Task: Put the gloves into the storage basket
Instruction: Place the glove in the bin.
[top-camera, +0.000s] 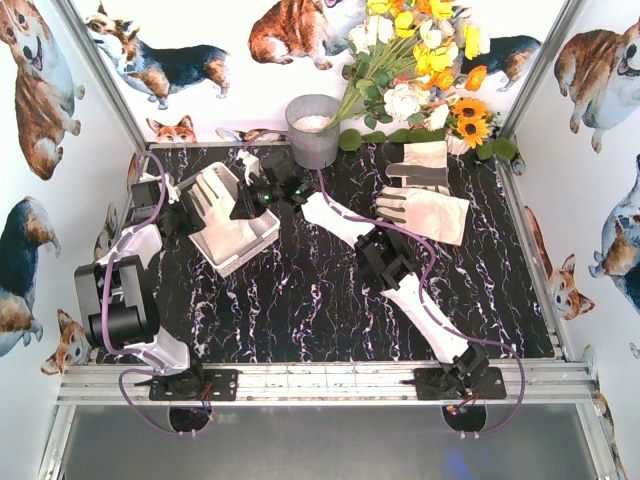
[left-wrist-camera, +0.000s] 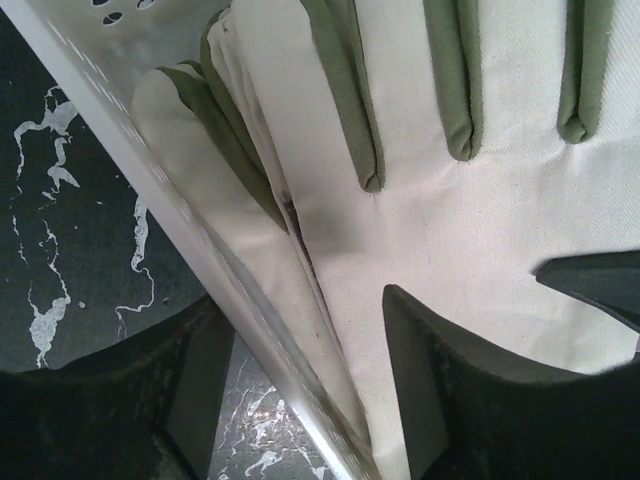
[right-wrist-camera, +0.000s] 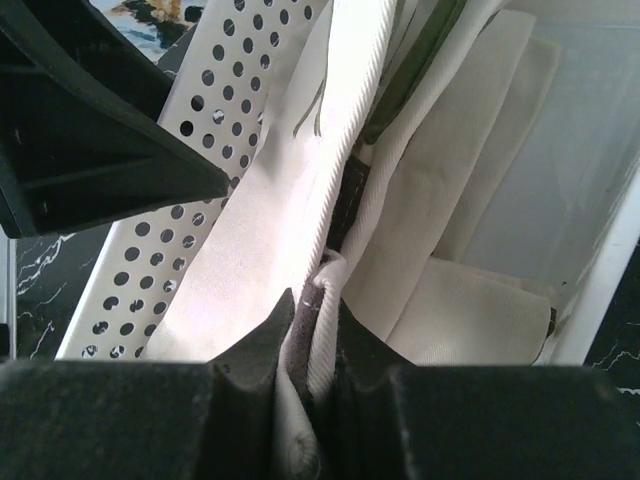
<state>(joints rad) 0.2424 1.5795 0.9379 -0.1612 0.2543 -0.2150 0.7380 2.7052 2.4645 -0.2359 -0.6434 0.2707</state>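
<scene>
Right fingers (right-wrist-camera: 262, 350) pinched tight on a fold of a glove (right-wrist-camera: 270, 220) at the basket (top-camera: 245, 245); left fingers (left-wrist-camera: 470, 400) spread, straddling the basket wall.

Black marbled tabletop (top-camera: 300, 300) carries everything. Flowers (top-camera: 415, 50) are at the far right, with a grey bucket (top-camera: 312, 135) beside them, just behind the basket. Basket sits far-left, skewed to the tabletop edges, between the two wrists. Pinched glove lies along most of the basket's length, against the perforated wall, with more cream fabric folded on the floor beneath it. On the left, one finger is outside the wall over the tabletop and the other is inside over the glove's palm; can't tell if either touches the wall. Two loose gloves are on the tabletop well right of the basket, far one (top-camera: 425, 165) near the flowers, near one (top-camera: 435, 215) just beside it.
</scene>
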